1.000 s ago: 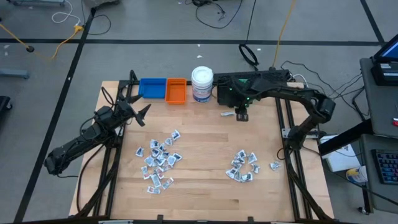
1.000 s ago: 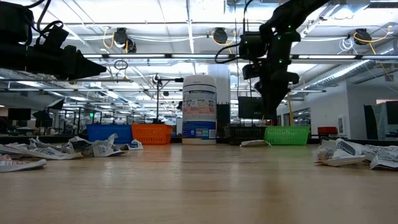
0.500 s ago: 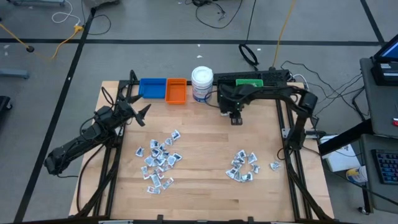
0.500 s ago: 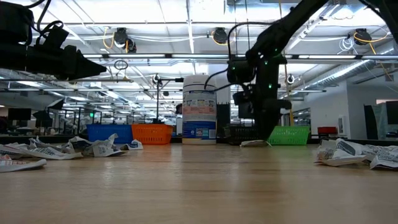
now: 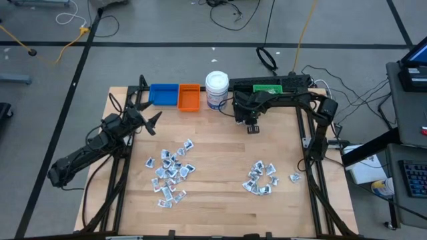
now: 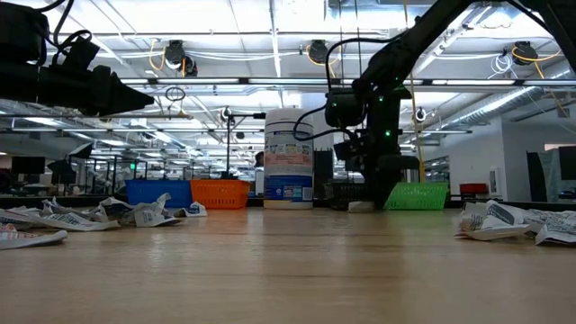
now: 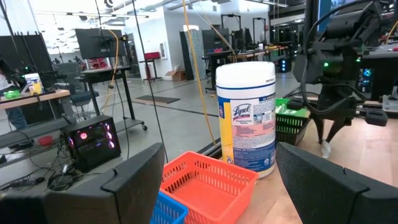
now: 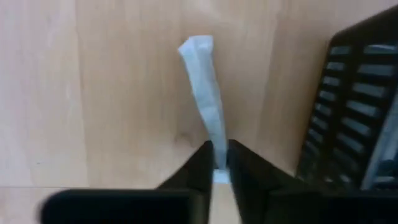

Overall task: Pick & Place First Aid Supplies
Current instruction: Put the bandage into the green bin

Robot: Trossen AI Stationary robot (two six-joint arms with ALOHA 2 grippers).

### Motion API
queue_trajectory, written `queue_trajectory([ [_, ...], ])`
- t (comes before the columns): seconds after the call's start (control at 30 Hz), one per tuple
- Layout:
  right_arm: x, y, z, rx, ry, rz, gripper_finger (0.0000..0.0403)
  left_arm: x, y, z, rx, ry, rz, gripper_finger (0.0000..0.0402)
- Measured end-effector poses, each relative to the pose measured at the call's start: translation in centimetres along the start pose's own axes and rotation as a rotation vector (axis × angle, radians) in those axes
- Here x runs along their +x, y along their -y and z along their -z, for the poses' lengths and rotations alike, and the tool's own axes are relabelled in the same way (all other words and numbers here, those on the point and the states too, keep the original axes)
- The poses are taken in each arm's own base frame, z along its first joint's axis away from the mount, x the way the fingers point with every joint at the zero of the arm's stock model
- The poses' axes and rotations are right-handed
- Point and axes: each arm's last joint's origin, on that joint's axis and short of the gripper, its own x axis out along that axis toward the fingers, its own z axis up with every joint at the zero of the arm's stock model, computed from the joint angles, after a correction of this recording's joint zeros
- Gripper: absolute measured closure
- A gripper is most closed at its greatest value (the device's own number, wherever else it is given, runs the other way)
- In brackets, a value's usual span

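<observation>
The first aid supplies are tiny white and silvery packets in two heaps on the wooden table: a left heap (image 5: 170, 170) and a right heap (image 5: 261, 179). One more packet (image 8: 205, 87) is at the far side, in front of the black bin (image 8: 354, 112). My right gripper (image 5: 252, 125) is low over the table there, shut on that packet. My left gripper (image 5: 148, 124) hangs open above the table's left part, near the blue bin (image 5: 163, 94), and touches nothing. My right gripper pinches the thin white packet between its two fingers at one end (image 8: 217, 155), coming from above and pointing down. The packet runs out from the fingertips as a narrow strip, seen edge-on. It is low at the table (image 6: 360, 206); whether it is lifted clear I cannot tell.
Along the far edge stand the blue bin, an orange bin (image 5: 189, 97), a white jar with a blue label (image 5: 217, 90), the black bin and a green bin (image 5: 268, 87). The two heaps lie in the near half of the table.
My right gripper has come down from well above the table to the lone packet in front of the black bin. The left arm has kept still.
</observation>
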Motion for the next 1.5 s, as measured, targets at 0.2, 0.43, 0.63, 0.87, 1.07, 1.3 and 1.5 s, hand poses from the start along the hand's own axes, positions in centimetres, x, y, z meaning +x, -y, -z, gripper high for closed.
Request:
queue_trajectory([
  [0.2, -0.3, -0.4, 0.6, 0.035, -0.056, -0.037, 0.0398, 0.0, 0.0, 0.0, 0.000, 0.000, 0.000, 0.0092],
  [0.43, -3.8, -1.1, 2.0, 0.132, -0.086, -0.049, 0.0401, 0.0, 0.0, 0.0, 0.000, 0.000, 0.000, 0.0092],
  [0.63, -7.1, -2.0, 3.7, 0.235, -0.075, -0.032, 0.0402, 0.0, 0.0, 0.0, 0.000, 0.000, 0.000, 0.0092],
  [0.87, -8.3, -3.5, 6.1, 0.255, -0.076, 0.036, 0.0402, 0.0, 0.0, 0.0, 0.000, 0.000, 0.000, 0.0092],
  [1.07, -8.3, -2.7, 7.2, 0.202, -0.148, 0.220, 0.0402, 0.0, 0.0, 0.0, 0.000, 0.000, 0.000, 0.0092],
  [1.3, -7.7, 1.1, 7.8, 0.166, -0.107, 0.348, 0.0403, 0.0, 0.0, 0.0, 0.000, 0.000, 0.000, 0.0092],
  [1.5, -6.6, 4.6, 8.6, 0.164, -0.066, 0.435, 0.0403, 0.0, 0.0, 0.0, 0.000, 0.000, 0.000, 0.0092],
])
